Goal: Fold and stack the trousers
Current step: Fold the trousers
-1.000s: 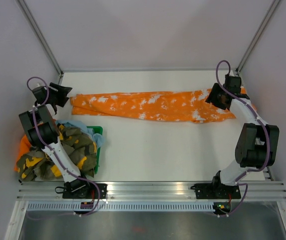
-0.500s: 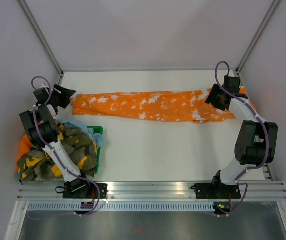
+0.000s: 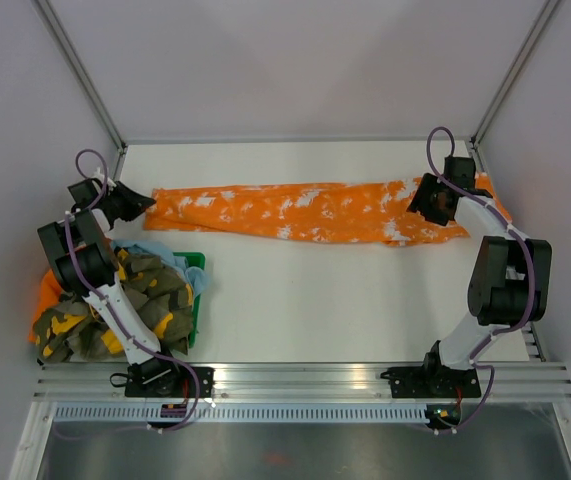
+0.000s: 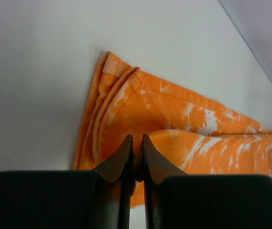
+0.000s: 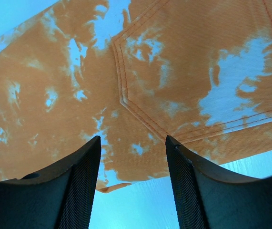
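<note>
Trousers [image 3: 305,212] at 9 o'clock just got pinched by the left hand [image 4: 136,143], while the right hand [image 5: 132,140] hangs spread at 3 o'clock, so folding may start.

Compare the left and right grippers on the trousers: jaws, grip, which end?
Jaws: the left gripper is pinched nearly shut; the right gripper stands wide open.
Grip: the left has a fold of the trousers between its fingers; the right has nothing between them.
End: left at the leg hems, right over the stitched pocket.
Shared: each works one end.
</note>
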Action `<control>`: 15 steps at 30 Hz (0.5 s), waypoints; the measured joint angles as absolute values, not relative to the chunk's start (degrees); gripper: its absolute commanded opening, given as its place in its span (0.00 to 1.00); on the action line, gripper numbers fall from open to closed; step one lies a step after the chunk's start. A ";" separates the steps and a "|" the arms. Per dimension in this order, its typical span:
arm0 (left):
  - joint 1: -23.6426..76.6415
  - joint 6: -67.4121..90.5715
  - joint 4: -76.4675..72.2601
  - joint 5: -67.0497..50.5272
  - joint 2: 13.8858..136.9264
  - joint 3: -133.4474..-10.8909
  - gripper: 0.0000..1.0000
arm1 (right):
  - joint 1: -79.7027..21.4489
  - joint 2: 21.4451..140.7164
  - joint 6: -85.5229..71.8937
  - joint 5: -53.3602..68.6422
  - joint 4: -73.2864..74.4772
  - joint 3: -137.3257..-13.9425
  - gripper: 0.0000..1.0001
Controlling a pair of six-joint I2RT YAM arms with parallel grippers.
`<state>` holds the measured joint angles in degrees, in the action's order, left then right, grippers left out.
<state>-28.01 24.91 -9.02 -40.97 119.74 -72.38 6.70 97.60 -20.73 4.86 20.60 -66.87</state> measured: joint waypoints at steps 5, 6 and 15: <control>-27.88 23.64 -8.19 -42.61 119.61 -72.62 0.02 | 6.70 97.60 -20.78 4.95 20.58 -66.87 0.63; -27.88 23.68 -7.62 -42.52 119.42 -72.86 0.02 | 6.68 97.60 -20.80 4.99 20.58 -66.87 0.63; -27.44 26.26 17.56 -36.56 114.13 -90.72 0.02 | 6.70 97.60 -20.75 5.17 20.21 -66.39 0.63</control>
